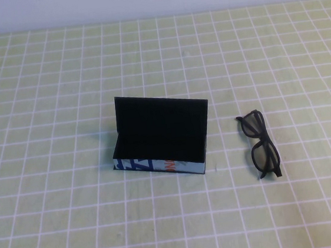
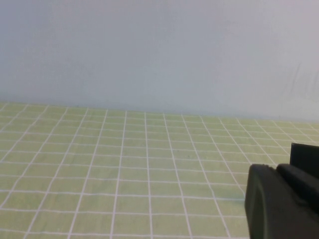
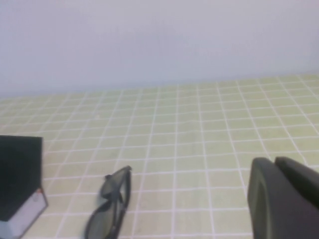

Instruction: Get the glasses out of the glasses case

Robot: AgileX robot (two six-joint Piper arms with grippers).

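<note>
The glasses case (image 1: 160,141) stood open near the middle of the counter (image 1: 58,230), a little toward my left side. Its black lid stood upright at the far side of the box, and its black interior lay bare. The light blue wall with dark blue and orange print faced the near edge of the counter.

The glasses (image 1: 260,143) lay outside the case, flat on the counter just to its right, apart from it and not touching it. They were folded, with the dark frame running roughly from the far edge toward the near edge. In my right wrist view the glasses (image 3: 110,204) lay beside the case (image 3: 20,184), with one corner of the case showing its pale side wall.

My left gripper (image 2: 281,201) did not appear in the high view; in my left wrist view only a dark part of it showed, over bare counter (image 2: 99,164), with a dark edge of the case (image 2: 305,159) beyond it. I could not tell whether it was released or clenched. My right gripper (image 3: 284,199) likewise showed only as a dark part in its own wrist view, apart from the glasses, and I could not tell its state either. Neither gripper was touching the glasses or the case.
</note>
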